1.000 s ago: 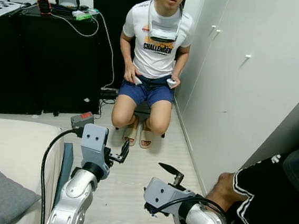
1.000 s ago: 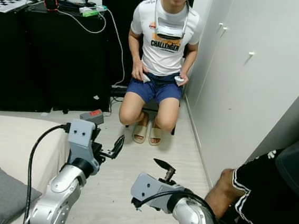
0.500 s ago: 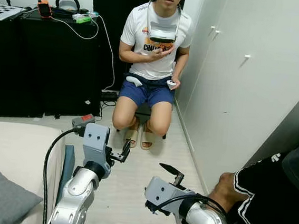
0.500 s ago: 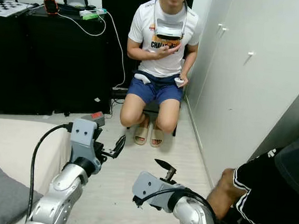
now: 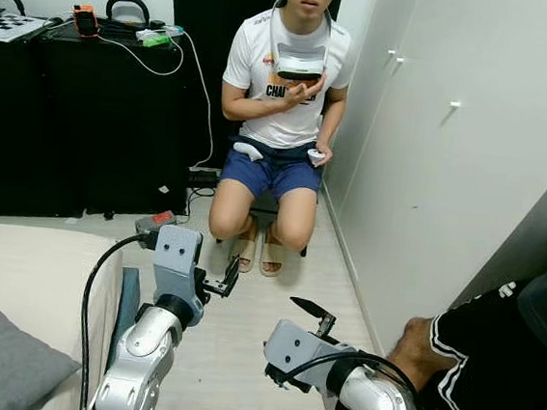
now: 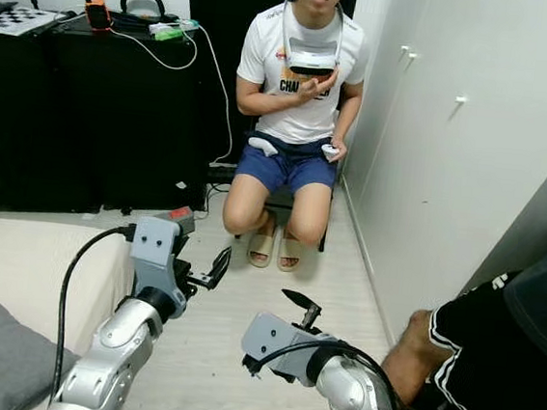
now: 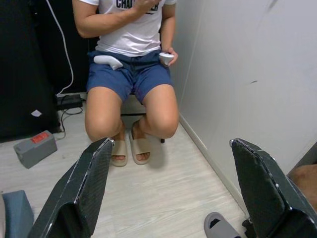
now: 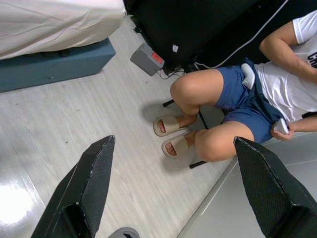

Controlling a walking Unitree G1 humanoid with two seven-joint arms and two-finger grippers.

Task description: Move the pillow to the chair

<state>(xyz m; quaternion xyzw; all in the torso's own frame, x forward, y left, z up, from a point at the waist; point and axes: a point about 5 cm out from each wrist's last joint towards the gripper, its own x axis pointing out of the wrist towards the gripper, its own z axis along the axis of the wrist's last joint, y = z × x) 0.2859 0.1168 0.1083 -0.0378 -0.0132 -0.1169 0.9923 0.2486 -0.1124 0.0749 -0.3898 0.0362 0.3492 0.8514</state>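
Observation:
A grey pillow (image 5: 2, 358) lies on the cream bed (image 5: 26, 259) at the lower left. The chair (image 5: 262, 202) is straight ahead with a person (image 5: 283, 90) sitting on it, so little of its seat shows. My left gripper (image 5: 228, 278) is held over the floor beside the bed's corner, well right of the pillow. In the left wrist view its fingers (image 7: 84, 183) stand wide apart with nothing between them. Further right and lower is my right gripper (image 5: 313, 313), also open and empty, with its fingers (image 8: 84, 183) spread over the floor.
A black cabinet (image 5: 79, 109) with cables on top stands at the left back. White wardrobe doors (image 5: 433, 162) line the right. A grey box (image 5: 154, 221) sits on the floor. A second person's leg (image 5: 472, 360) and a slipper (image 7: 218, 228) are at the lower right.
The seated person has raised one hand to the chest. Another hand has come in at the right edge. The view has shifted slightly; both arms keep their pose.

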